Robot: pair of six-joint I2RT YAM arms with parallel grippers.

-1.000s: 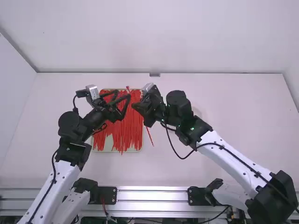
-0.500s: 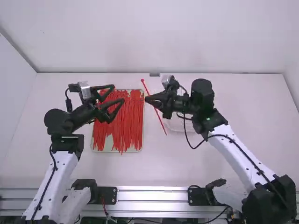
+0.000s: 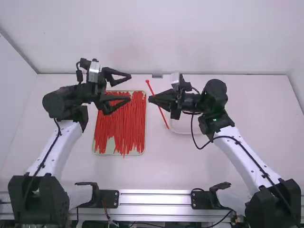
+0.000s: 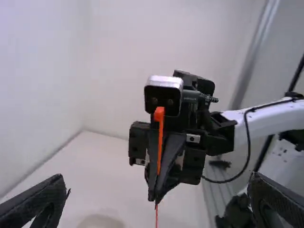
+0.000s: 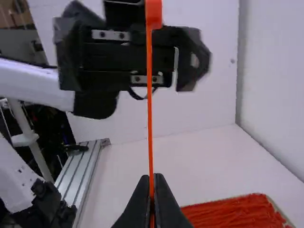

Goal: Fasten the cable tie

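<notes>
One red cable tie (image 3: 163, 118) is pinched in my right gripper (image 3: 151, 99), which is shut on it and holds it in the air just right of the tray. The tie slants from its head (image 3: 146, 82) at the far end down toward the table. In the right wrist view the tie (image 5: 149, 95) rises straight up from the shut fingertips (image 5: 152, 197). My left gripper (image 3: 118, 88) hovers over the tray's far edge, open and holding nothing, and faces the right gripper (image 4: 166, 142) from a short gap. The tie (image 4: 158, 137) runs down the front of the right gripper.
A beige tray (image 3: 142, 151) with many loose red cable ties (image 3: 121, 124) lies left of the middle. A faint clear dish (image 3: 183, 129) rests on the table under the right wrist. Bare white table spreads to the right and front. A metal rail runs along the front edge.
The right gripper has lifted the tie off the pile and carried it right. The left gripper has risen from the tray and turned to face the right gripper.
</notes>
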